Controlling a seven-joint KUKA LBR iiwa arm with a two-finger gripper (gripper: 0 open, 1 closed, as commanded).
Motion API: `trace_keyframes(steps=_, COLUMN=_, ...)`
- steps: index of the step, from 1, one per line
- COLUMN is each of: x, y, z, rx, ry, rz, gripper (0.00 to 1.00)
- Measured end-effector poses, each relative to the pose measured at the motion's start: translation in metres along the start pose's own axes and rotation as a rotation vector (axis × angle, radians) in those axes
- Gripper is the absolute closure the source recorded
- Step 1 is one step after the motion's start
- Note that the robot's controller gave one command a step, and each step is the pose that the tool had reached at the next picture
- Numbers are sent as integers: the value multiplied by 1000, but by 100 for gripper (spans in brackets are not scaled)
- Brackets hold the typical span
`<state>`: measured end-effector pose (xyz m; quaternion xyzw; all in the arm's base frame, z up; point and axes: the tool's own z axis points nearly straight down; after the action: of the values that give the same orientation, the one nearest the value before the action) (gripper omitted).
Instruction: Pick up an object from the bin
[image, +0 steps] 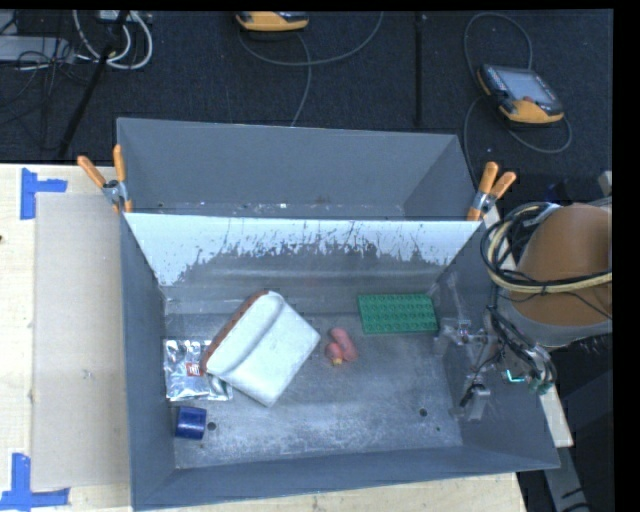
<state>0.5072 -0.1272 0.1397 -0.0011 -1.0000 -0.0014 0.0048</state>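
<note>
My gripper (463, 367) hangs at the bin's right side, low against the sloping right wall. It is open, with nothing between its fingers (473, 397). The nearest thing is a green studded building plate (398, 313), lying flat on the floor a little up and to the left of the gripper. Further left, near the middle of the floor, lies a small pink lump (340, 347). No thing lies directly under the gripper.
A white folded pad with a brown edge (262, 346) lies at the left of the floor, partly over a crumpled silver foil packet (189, 369). A small blue cap (190, 422) sits at the front left corner. The arm with its orange cover and cables stands outside the right wall.
</note>
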Motion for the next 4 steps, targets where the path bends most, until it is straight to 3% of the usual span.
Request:
trace_keyframes(steps=1, x=-106, y=52, z=57, rx=0, ry=-13, rz=155, gripper=0)
trace_keyframes(steps=2, x=-102, y=50, z=69, rx=2, ry=-10, rz=176, gripper=0)
trace_keyframes(steps=3, x=-102, y=51, z=69, rx=2, ry=-11, rz=172, gripper=100)
trace_keyframes(steps=4, x=-102, y=51, z=69, rx=2, ry=-10, rz=171, gripper=0)
